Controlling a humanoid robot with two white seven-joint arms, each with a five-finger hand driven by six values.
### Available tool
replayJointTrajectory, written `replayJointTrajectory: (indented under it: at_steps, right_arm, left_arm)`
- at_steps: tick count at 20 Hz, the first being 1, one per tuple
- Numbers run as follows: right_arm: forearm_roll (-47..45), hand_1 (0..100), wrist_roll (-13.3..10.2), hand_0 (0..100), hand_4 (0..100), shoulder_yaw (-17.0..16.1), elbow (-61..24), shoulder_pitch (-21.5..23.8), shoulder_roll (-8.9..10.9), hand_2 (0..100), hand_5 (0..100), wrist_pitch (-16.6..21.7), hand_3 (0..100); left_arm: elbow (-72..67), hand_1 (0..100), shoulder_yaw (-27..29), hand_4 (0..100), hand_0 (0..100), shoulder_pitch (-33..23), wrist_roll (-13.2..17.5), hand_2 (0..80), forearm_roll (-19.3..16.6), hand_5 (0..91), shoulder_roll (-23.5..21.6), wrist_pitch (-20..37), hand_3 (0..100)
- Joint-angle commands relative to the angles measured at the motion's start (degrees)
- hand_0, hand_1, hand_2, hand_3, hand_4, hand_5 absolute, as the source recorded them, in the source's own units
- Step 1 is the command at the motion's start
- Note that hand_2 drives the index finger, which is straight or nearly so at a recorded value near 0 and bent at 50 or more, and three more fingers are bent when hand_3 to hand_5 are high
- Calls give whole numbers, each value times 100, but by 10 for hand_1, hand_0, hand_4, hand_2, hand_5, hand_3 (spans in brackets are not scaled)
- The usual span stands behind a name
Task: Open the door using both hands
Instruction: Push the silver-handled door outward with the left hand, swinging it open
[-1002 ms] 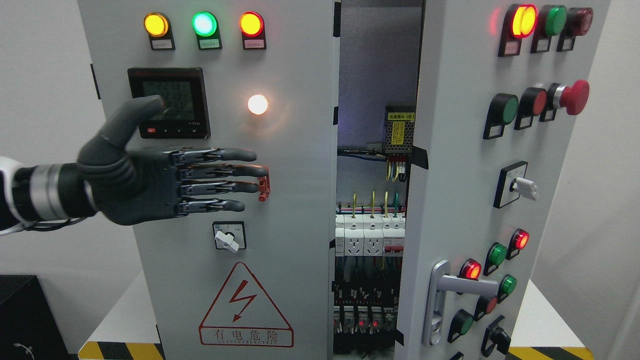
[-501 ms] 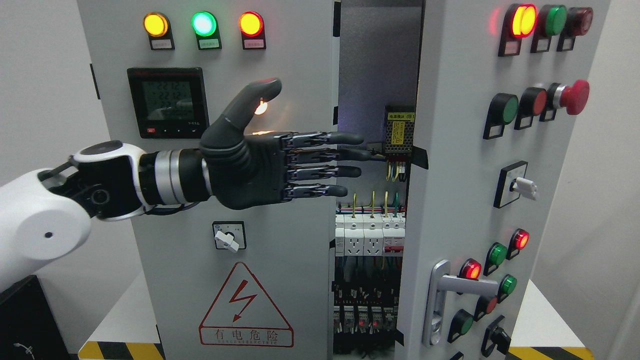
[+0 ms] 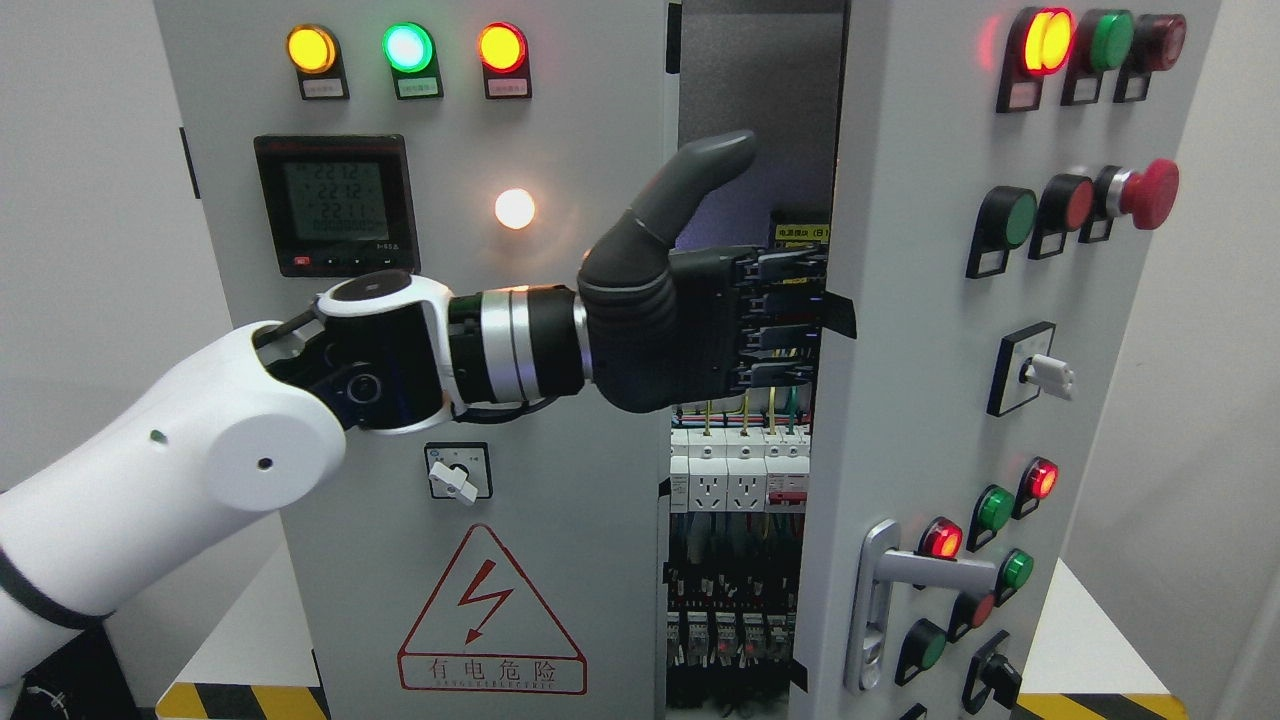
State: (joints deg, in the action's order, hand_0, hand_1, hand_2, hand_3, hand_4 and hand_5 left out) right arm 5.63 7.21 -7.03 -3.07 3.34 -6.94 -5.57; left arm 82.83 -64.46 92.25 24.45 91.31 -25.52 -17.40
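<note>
The grey cabinet's right door (image 3: 920, 400) stands ajar, with a gap showing wiring and breakers (image 3: 740, 480) inside. My left hand (image 3: 775, 320), dark grey on a white arm, reaches across the left door (image 3: 570, 450) into this gap at mid height. Its thumb points up and its fingers (image 3: 770, 300) run straight out, their tips hidden behind the right door's inner edge. It grasps nothing that I can see. The right door's silver lever handle (image 3: 915, 570) sits low down, untouched. My right hand does not show.
The left door carries four lit lamps (image 3: 405, 48), a digital meter (image 3: 335, 205), a rotary switch (image 3: 458, 472) and a red warning triangle (image 3: 490, 610). The right door holds many buttons and a red emergency stop (image 3: 1145, 193). Yellow-black tape (image 3: 240, 700) marks the table's front edge.
My left arm has swept right across the left door, from beside the meter into the gap. The fingers now pass behind the right door's edge. The door has not visibly moved.
</note>
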Motion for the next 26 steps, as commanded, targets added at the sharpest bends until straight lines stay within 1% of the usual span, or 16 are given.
replayJointTrajectory:
  at_steps: [1, 5, 7, 9, 13, 15, 18, 19, 20, 21, 23, 25, 26]
  right_arm:
    - [-1, 0, -1, 0, 0, 0, 0, 0, 0, 0, 0, 3, 0]
    - [-1, 0, -1, 0, 0, 0, 0, 0, 0, 0, 0, 3, 0]
    - [-1, 0, -1, 0, 0, 0, 0, 0, 0, 0, 0, 3, 0]
    - [-1, 0, -1, 0, 0, 0, 0, 0, 0, 0, 0, 3, 0]
    - [-1, 0, -1, 0, 0, 0, 9, 0, 0, 0, 0, 3, 0]
    - [-1, 0, -1, 0, 0, 0, 0, 0, 0, 0, 0, 3, 0]
    - [-1, 0, -1, 0, 0, 0, 0, 0, 0, 0, 0, 3, 0]
    - [-1, 0, -1, 0, 0, 0, 0, 0, 0, 0, 0, 3, 0]
    - [-1, 0, -1, 0, 0, 0, 0, 0, 0, 0, 0, 3, 0]
    - [-1, 0, -1, 0, 0, 0, 0, 0, 8, 0, 0, 3, 0]
    - [-1, 0, -1, 0, 0, 0, 0, 0, 0, 0, 0, 3, 0]
    - [-1, 0, -1, 0, 0, 0, 0, 0, 0, 0, 0, 3, 0]
    - [-1, 0, -1, 0, 0, 0, 0, 0, 0, 0, 0, 3, 0]
  left_arm:
    - [40, 0, 232, 0, 0, -40, -352, 0, -246, 0, 1277, -1, 0]
    - [365, 0, 223, 0, 0, -40, -879, 0, -254, 0, 1409, -9, 0]
    - [541, 0, 223, 0, 0, -49, -1134, 0, -254, 0, 1549, -9, 0]
    - [751, 0, 223, 0, 0, -49, -1302, 0, -254, 0, 1637, -9, 0]
    - [911, 0, 223, 0, 0, -14, -1320, 0, -254, 0, 1997, -9, 0]
    - [876, 0, 214, 0, 0, -5, -1338, 0, -316, 0, 2129, -9, 0]
    - [797, 0, 162, 0, 0, -66, -1338, 0, -894, 0, 2427, -9, 0]
    - [701, 0, 144, 0, 0, -93, -1338, 0, -1035, 0, 2585, -9, 0]
    - [569, 0, 135, 0, 0, -232, -1338, 0, -1141, 0, 2778, -9, 0]
    - [437, 0, 135, 0, 0, -364, -1338, 0, -1229, 0, 2980, -9, 0]
    - [69, 0, 126, 0, 0, -435, -1338, 0, -1431, 0, 3332, -1, 0]
    - [-370, 0, 118, 0, 0, -470, -1338, 0, -1476, 0, 3667, 17, 0]
    - [-529, 0, 109, 0, 0, -462, -1338, 0, -1467, 0, 3685, 78, 0]
